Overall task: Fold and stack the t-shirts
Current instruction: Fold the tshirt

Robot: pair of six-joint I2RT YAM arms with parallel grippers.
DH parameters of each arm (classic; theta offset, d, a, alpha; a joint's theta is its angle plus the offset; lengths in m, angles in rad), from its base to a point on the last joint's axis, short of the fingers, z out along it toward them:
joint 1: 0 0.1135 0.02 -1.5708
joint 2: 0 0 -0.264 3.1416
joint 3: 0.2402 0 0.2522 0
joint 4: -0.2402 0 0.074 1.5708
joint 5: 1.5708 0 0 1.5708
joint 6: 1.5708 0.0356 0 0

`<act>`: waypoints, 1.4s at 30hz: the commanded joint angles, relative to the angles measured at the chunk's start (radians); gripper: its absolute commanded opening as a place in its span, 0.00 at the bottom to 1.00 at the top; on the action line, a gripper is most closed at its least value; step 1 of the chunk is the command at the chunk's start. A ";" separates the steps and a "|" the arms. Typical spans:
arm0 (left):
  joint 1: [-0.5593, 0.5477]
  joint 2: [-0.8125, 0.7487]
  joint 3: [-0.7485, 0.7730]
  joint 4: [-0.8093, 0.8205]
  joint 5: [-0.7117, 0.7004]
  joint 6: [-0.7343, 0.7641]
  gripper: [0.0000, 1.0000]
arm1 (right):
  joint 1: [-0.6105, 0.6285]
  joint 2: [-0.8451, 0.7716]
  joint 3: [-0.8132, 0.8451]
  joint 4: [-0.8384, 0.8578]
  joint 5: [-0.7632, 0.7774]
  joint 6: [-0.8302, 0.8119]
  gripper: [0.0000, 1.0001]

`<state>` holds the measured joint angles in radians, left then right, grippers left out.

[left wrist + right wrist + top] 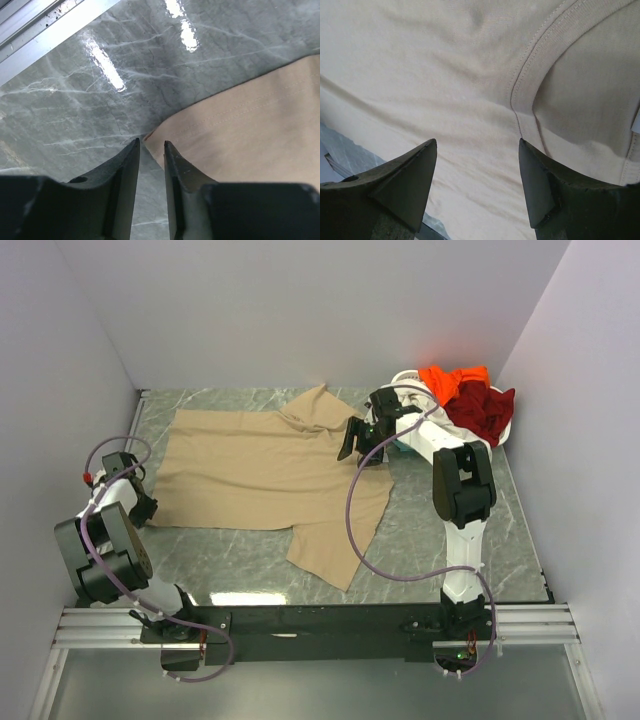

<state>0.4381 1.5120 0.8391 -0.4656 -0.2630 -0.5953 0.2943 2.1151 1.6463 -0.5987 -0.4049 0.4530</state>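
The large tan t-shirt [260, 470] lies spread flat on the marble table, one sleeve pointing to the near edge. My right gripper [352, 448] hovers over its collar end, open; in the right wrist view the wide-apart fingers frame tan cloth [445, 75] beside the ribbed collar [530, 75]. My left gripper [143, 505] is at the shirt's left near corner. There its fingers stand a narrow gap apart, with the hem corner [150, 136] just at their tips and bare table between them. Orange [452, 378], dark red [485, 408] and white [408, 378] t-shirts are heaped at the back right.
Grey walls close in the table on the left, back and right. An aluminium rail [320, 620] runs along the near edge with both arm bases on it. A purple cable [365, 540] loops from the right arm over the shirt's near sleeve.
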 commanded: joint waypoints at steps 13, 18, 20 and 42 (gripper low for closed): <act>0.004 0.070 0.023 0.051 -0.036 0.002 0.31 | -0.003 -0.104 -0.037 0.037 -0.003 0.009 0.73; 0.004 0.077 0.023 0.056 -0.028 0.009 0.16 | -0.001 -0.132 -0.088 0.051 0.005 0.004 0.73; 0.005 0.076 0.025 0.054 -0.027 0.014 0.08 | -0.001 -0.158 -0.112 0.054 0.017 0.000 0.73; 0.001 -0.154 -0.021 0.010 0.028 0.086 0.01 | 0.342 -0.731 -0.770 -0.049 0.190 0.015 0.66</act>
<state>0.4381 1.3933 0.8318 -0.4507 -0.2424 -0.5323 0.5831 1.4414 0.9234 -0.6445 -0.2192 0.4088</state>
